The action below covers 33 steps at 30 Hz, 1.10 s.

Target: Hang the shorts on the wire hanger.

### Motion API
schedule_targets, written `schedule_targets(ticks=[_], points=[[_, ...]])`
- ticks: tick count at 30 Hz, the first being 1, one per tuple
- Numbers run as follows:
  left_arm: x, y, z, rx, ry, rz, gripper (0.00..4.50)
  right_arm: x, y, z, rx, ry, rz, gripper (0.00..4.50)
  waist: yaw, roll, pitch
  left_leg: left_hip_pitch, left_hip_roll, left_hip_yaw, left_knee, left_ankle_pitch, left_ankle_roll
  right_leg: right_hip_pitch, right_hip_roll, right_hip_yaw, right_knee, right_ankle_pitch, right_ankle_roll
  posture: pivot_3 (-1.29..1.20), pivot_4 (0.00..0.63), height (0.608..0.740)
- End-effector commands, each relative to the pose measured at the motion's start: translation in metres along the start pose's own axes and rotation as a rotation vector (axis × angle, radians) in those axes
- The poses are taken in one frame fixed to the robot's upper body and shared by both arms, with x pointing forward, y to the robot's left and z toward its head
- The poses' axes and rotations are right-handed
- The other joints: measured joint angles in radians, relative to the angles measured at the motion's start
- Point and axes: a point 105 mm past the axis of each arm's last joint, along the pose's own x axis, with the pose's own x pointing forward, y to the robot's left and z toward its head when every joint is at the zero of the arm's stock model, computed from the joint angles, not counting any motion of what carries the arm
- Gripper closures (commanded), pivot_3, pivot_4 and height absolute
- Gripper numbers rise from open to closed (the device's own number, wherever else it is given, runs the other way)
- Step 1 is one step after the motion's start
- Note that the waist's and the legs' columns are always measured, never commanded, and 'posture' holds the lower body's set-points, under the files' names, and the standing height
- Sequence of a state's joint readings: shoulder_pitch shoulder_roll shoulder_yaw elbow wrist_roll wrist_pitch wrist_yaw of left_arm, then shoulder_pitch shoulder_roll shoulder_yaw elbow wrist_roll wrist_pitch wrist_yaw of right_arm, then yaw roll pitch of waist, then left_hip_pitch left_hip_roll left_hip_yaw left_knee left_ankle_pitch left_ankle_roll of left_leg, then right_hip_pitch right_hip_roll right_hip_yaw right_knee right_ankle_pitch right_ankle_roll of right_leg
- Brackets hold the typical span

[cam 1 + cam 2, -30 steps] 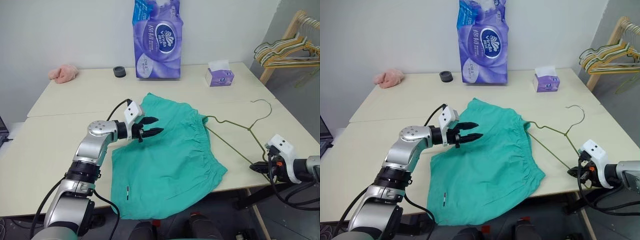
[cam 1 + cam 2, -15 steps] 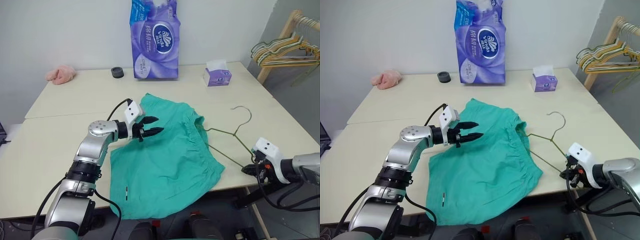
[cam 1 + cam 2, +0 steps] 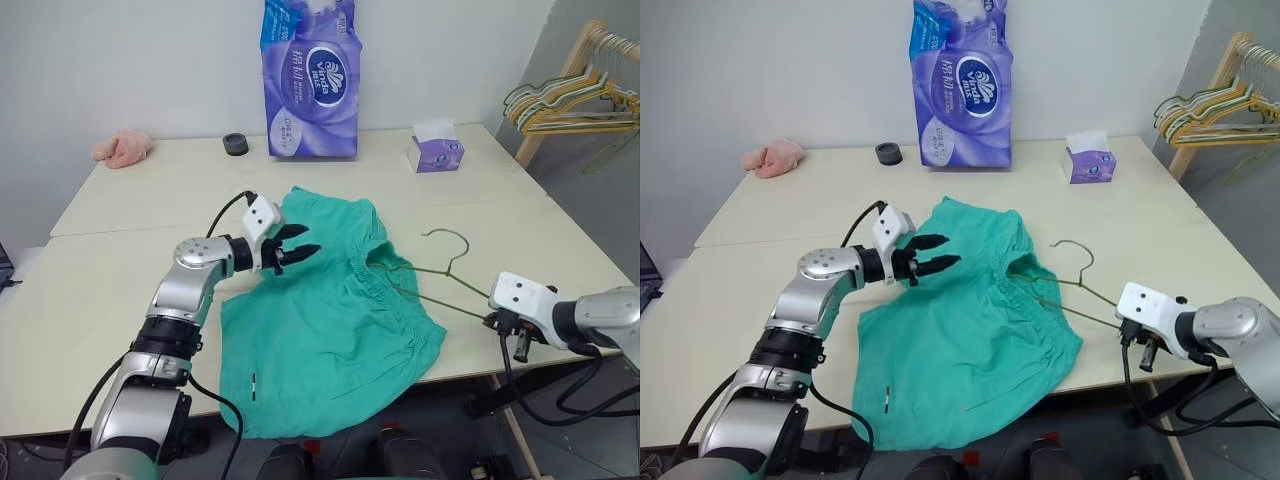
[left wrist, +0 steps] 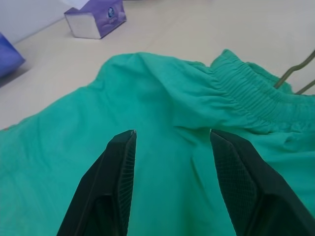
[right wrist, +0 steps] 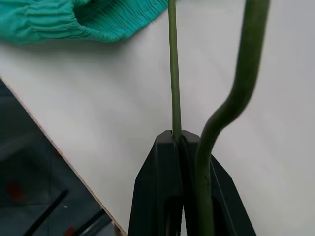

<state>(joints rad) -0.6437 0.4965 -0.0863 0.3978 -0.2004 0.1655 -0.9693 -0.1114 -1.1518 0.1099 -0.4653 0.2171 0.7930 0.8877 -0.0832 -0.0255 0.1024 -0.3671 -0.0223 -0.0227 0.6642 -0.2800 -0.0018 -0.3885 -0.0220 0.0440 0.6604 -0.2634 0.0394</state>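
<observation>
The teal shorts lie flat on the table, gathered waistband toward the right. My left gripper hovers open just above the upper part of the shorts, with nothing between its fingers. My right gripper is at the table's right front edge, shut on a corner of the olive wire hanger. The hanger's wire runs from the shut fingers toward the shorts. Its far corner is inside the waistband, and its hook curves up over the table.
At the back stand a tall purple tissue pack, a small purple tissue box, a black ring and a pink cloth. A wooden rack with several hangers stands off the table's right side.
My right wrist has rolled and shifted left, swinging the hanger so its hook and far corner moved left, the corner further into the waistband. The left gripper stays open over the shorts.
</observation>
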Motion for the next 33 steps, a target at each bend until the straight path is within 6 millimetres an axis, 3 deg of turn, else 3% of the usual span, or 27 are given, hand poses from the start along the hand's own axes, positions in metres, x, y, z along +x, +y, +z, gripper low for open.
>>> schedule_targets(ticks=[1,7,16,26,33], points=[[0.000,0.008,0.018,0.050,-0.050,0.024,2.00,-0.004,-0.005,0.002,0.097,-0.029,0.004,4.50,0.000,0.000,0.000,0.000,0.000,0.000,0.000,0.000,0.000,0.000,0.000,0.000,0.000,0.000,0.000,-0.14,0.072,0.740],[0.004,0.003,0.018,0.056,-0.059,0.018,2.00,0.005,-0.009,-0.008,0.356,-0.039,0.077,4.50,-0.002,0.000,0.000,0.000,0.000,0.000,0.000,0.000,0.000,0.000,0.000,0.000,0.000,0.002,-0.004,-0.14,0.074,0.740],[0.003,-0.010,0.032,0.004,-0.123,-0.066,2.00,0.020,-0.015,0.017,0.523,-0.114,0.193,4.50,-0.003,0.000,0.000,0.000,0.000,0.000,0.000,0.000,0.000,0.000,0.000,0.000,0.001,0.003,-0.005,-0.13,0.073,0.740],[-0.005,-0.008,0.050,-0.084,-0.150,-0.143,2.00,0.039,-0.011,0.023,0.553,-0.081,0.257,4.50,-0.001,0.000,0.000,0.000,0.000,-0.001,0.000,0.000,0.000,0.000,0.000,-0.001,0.001,0.003,-0.005,-0.12,0.068,0.740],[-0.008,0.003,0.052,-0.063,-0.140,-0.102,2.00,0.039,-0.044,0.049,0.484,-0.189,0.105,4.50,-0.005,0.001,0.000,0.000,0.000,-0.001,0.000,0.000,0.000,-0.001,0.000,-0.001,0.002,0.003,-0.005,-0.11,0.065,0.740]])
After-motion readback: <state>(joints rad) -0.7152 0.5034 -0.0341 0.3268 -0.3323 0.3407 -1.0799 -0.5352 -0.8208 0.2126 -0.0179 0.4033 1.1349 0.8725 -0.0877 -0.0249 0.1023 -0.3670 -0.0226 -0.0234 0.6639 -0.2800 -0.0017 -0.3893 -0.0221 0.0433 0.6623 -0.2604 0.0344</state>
